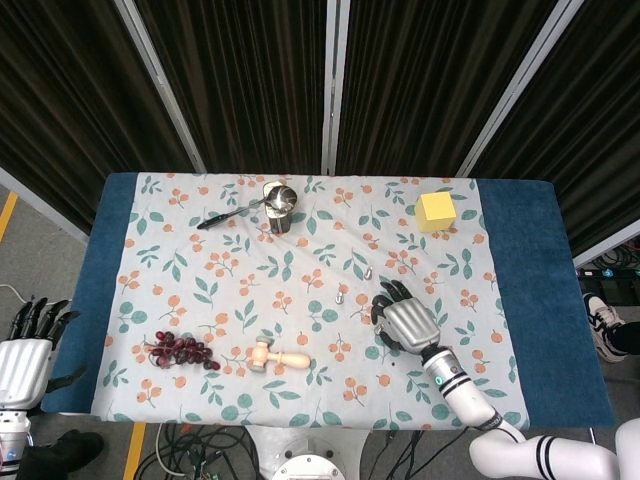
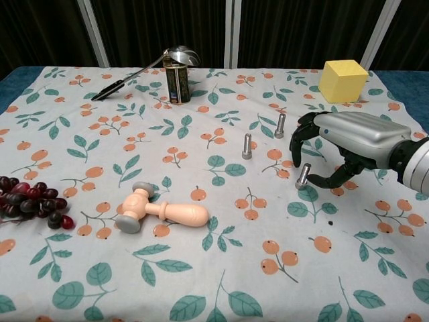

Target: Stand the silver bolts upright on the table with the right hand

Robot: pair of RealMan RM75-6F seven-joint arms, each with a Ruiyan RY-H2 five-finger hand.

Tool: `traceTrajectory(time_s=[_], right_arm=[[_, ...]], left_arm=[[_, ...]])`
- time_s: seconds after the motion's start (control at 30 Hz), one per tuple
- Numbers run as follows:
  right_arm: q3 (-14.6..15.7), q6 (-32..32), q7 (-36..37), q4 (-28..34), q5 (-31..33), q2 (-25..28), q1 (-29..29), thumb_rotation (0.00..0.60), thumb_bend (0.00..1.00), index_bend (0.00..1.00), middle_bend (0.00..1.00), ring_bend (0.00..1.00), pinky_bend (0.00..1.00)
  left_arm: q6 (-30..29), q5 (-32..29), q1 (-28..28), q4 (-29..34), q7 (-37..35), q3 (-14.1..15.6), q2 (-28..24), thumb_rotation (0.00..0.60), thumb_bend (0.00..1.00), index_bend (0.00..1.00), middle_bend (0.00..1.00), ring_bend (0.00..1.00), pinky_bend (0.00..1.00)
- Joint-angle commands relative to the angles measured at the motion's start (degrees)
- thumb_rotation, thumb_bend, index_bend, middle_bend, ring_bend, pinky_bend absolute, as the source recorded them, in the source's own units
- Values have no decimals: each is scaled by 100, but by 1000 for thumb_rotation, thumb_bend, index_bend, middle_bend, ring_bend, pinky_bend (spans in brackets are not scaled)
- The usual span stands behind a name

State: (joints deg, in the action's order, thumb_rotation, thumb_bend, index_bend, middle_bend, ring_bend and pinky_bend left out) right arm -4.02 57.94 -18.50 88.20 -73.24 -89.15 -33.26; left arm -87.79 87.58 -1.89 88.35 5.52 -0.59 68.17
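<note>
Three silver bolts show in the chest view. Two stand upright and free on the floral cloth, one (image 2: 247, 146) mid-table and another (image 2: 280, 125) behind it; the head view shows them as small studs (image 1: 339, 296) (image 1: 367, 272). The third bolt (image 2: 303, 176) leans slightly, with my right hand (image 2: 338, 144) curled around it, thumb tip at its shaft and fingers close on the other side. From above, my right hand (image 1: 405, 322) hides that bolt. My left hand (image 1: 25, 350) hangs off the table's lower left, fingers spread, holding nothing.
A yellow cube (image 2: 342, 80) sits at the back right. A dark can (image 2: 176, 84) with a spoon across it stands at the back centre. A wooden mallet (image 2: 161, 210) and dark grapes (image 2: 30, 201) lie at the front left.
</note>
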Motion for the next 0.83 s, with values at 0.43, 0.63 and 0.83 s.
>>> traceTrajectory(time_s=[0.43,0.63,0.83], right_arm=[[164,1987,780,836,-798,1737,1214,600,290,257,181,1,0],[454,2608,1605,711,-976,2199,1903,600,296,227,149,0,0],[534,3110,2100,639,-1183,2309,2357,600,296,227,146,0,0]], left_arm=[[105,0,-96,-104,-71,-41,89,600,0,232,127,1,0],[60,-4,-142,-150,16,-118,228,600,0,232,127,1,0],[92,23,-198,-84,146,-129,265,600,0,232,127,2,0]])
